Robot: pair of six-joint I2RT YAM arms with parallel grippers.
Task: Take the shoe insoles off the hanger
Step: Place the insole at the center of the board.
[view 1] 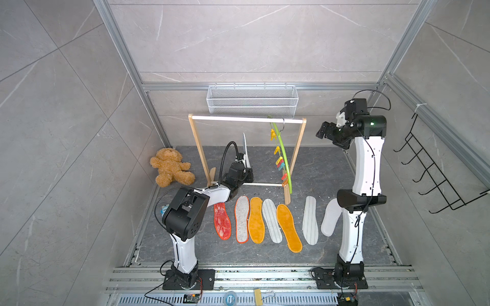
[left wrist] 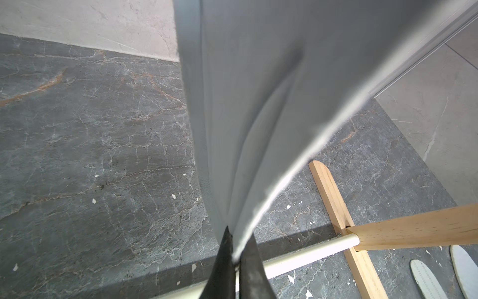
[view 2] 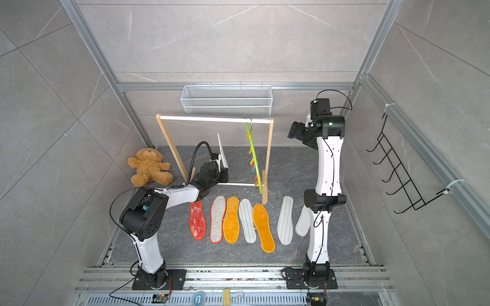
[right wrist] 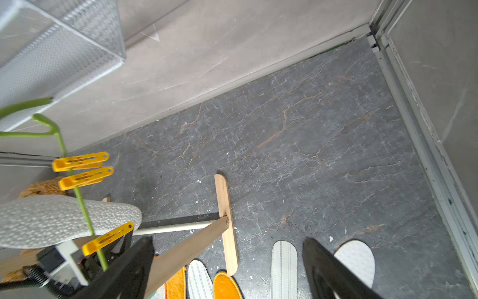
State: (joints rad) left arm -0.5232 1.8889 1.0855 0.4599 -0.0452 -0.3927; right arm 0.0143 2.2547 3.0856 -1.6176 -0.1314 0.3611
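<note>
Floor (view 1: 318, 169) dark veined stone, walls (view 1: 252, 39) grey tile (metal-framed); left tool (left wrist: 233, 249) pinching pale insole (left wrist: 258, 103), right tool (view 1: 324, 133) wide.

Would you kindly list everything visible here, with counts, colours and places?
floor insoles: seven; one red-white, one grey orange-rimmed, two orange, two striped, one white; rowed before the wooden frame
held insole: one, pale grey, upright in the left gripper
hanger: one, lime green, on the frame's top rail
clips: several, yellow, orange, pink, teal; along the hanger
wooden frame: one, pale wood, mid-floor
teddy bear: one, brown, back-left corner
mesh basket: one, white, back wall
hook rack: one, black, right wall
left gripper: one, black, shut on the held insole
right gripper: one, black, open, raised beside the frame
</note>
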